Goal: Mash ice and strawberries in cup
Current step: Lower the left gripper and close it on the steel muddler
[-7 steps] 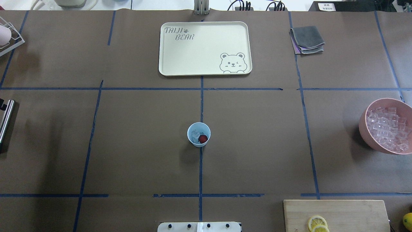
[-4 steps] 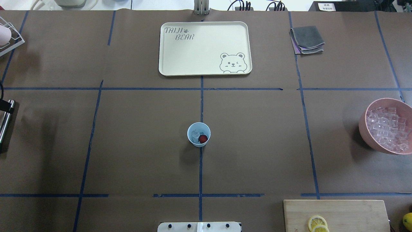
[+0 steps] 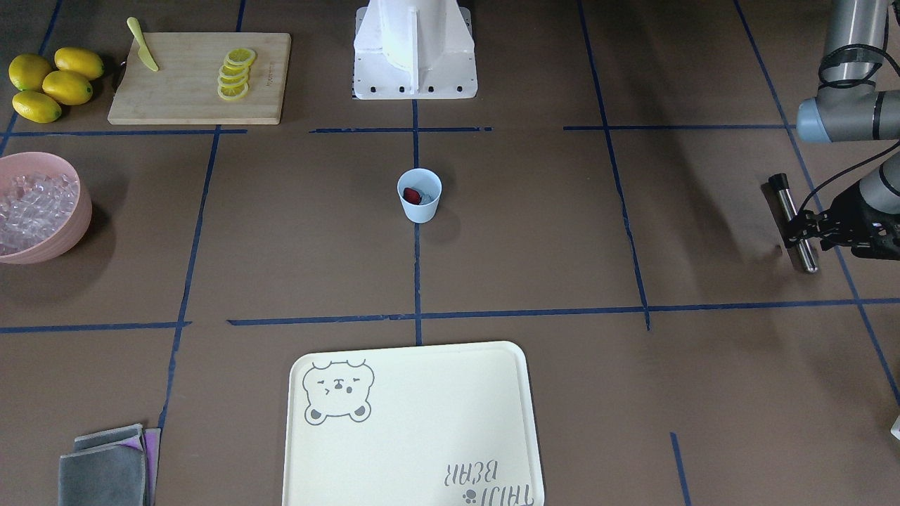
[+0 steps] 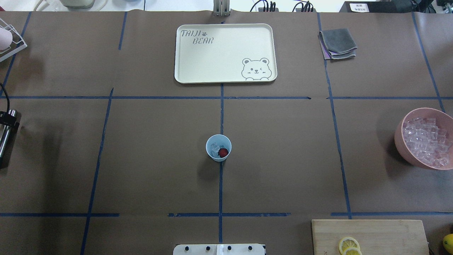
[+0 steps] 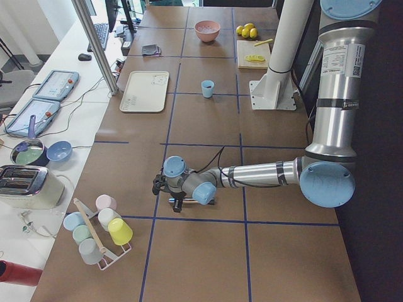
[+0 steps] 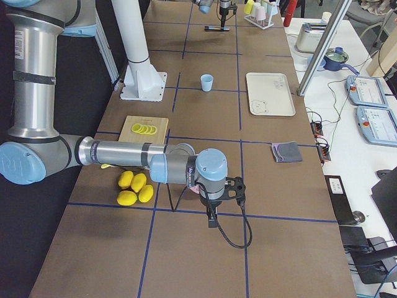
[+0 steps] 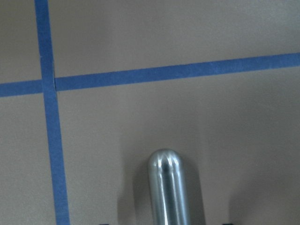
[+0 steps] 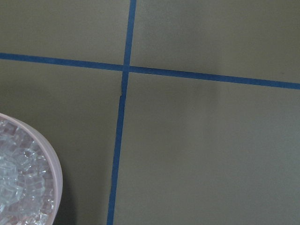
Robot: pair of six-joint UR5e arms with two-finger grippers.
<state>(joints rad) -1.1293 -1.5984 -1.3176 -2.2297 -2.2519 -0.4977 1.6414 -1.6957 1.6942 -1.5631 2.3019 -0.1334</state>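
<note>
Cup (image 3: 420,209): standing upright at the middle of the table (image 4: 283,159), well apart from both arms.
Ice (image 4: 214,148): a few cubes are lying inside the cup, looking unbroken as far as I can tell.
Strawberry (image 4: 223,152): sitting whole in the cup, touching the ice.
Left gripper (image 3: 804,235): its fingers are closing around a metal rod (image 3: 787,209) crosswise at the table's left edge. Nothing is being mashed yet.
Right gripper (image 6: 234,189): hanging over the table's right end, near the pink bowl (image 4: 400,141). Its fingers are wide apart.
Risk: the cup is looking light and nothing is holding it, so a rod coming in off-centre or tilted is likely tipping or shoving it. Hard cubes may be skidding under the tip, and the rod may be sliding in that grip under a push.
</note>
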